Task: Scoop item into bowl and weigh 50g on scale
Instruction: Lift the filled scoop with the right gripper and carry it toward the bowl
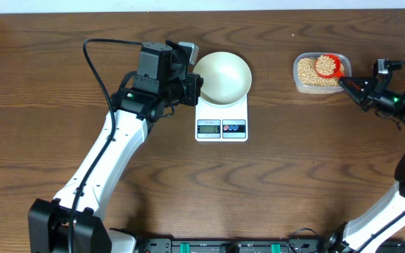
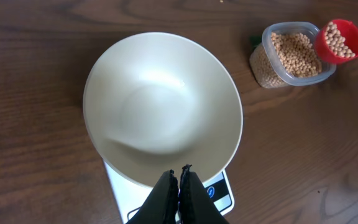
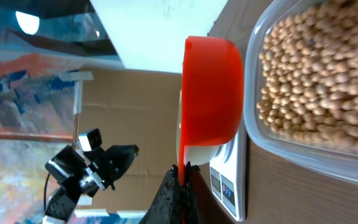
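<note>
Bare table lay open between the bowl and the clear container, with room there to pass. The left gripper, jaws together, crowded the bowl's left rim. The red scoop, pinched by the right gripper, hung over part of the container's mouth. In front of the scale nothing stood.

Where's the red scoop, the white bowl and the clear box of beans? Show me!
red scoop (image 3: 213,93), right wrist view, the cup's outer side.
white bowl (image 2: 160,106), left wrist view, its bare inner wall.
clear box (image 2: 261,67), left wrist view, its see-through side wall.
</note>
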`<state>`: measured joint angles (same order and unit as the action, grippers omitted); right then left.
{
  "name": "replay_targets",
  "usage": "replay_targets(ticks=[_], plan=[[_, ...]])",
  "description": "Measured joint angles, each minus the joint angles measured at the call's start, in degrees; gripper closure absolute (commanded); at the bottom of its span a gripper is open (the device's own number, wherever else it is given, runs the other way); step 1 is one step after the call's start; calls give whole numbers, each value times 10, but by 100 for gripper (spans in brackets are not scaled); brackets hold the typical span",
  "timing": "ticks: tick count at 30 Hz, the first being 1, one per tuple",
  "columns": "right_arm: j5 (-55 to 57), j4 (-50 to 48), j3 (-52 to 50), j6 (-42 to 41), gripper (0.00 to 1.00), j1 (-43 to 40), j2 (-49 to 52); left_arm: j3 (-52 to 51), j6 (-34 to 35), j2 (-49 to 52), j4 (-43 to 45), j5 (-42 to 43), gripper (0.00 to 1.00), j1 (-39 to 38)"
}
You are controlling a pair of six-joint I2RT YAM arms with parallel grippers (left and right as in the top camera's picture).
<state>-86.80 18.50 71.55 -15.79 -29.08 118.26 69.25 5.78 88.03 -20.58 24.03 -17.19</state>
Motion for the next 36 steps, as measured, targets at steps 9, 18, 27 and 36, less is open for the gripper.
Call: replay_targets(ticks=[9, 18, 27, 36], plan=[[-2, -56, -1, -7, 99, 46, -12, 0, 0, 0, 0, -15, 92, 0], [-8, -176, -2, -104, 99, 81, -102, 0, 0, 0, -13, -21, 92, 0], [-8, -248, -2, -192, 98, 150, -112, 2, 0, 0, -73, -21, 93, 0], [-9, -359, -2, -282, 99, 187, -112, 5, -26, -2, -171, -21, 93, -6]])
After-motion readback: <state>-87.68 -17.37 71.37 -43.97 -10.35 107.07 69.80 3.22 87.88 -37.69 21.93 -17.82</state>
